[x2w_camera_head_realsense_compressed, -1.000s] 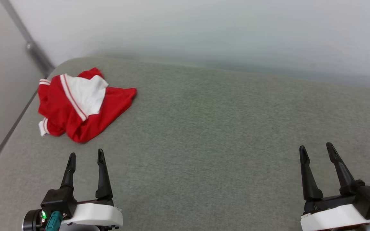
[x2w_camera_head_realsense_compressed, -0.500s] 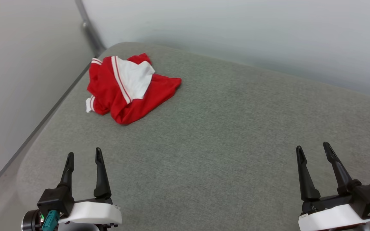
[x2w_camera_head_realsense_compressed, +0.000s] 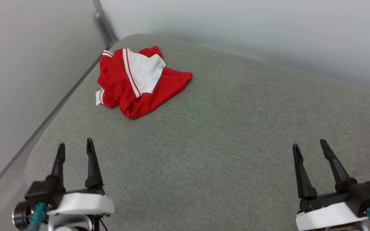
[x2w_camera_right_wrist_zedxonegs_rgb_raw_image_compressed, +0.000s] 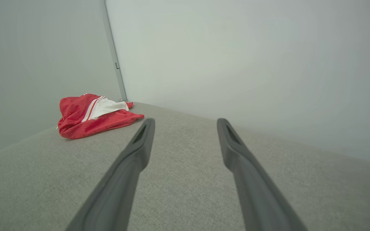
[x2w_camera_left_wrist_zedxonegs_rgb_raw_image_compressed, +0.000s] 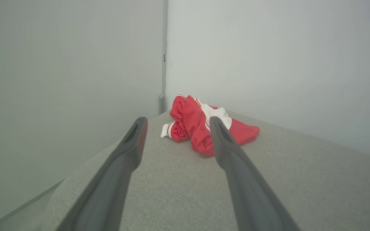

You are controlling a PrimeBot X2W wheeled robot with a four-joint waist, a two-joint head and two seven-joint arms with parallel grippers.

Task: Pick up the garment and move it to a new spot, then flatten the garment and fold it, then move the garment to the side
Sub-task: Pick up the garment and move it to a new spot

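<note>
Left tool (x2w_camera_head_realsense_compressed: pixel 75 143) spread, garment (x2w_camera_head_realsense_compressed: pixel 117 80) crumpled ahead

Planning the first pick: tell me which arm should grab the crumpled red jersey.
Likely left: the left gripper, jaws open, points at the jersey in the far-left corner; the right gripper stands across the grey cushion.

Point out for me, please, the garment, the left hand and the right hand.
garment (x2w_camera_head_realsense_compressed: pixel 144 80), head view, on its white middle panel.
left hand (x2w_camera_head_realsense_compressed: pixel 75 143), head view, midway between its open fingertips.
right hand (x2w_camera_head_realsense_compressed: pixel 309 143), head view, midway between its open fingertips.
</note>
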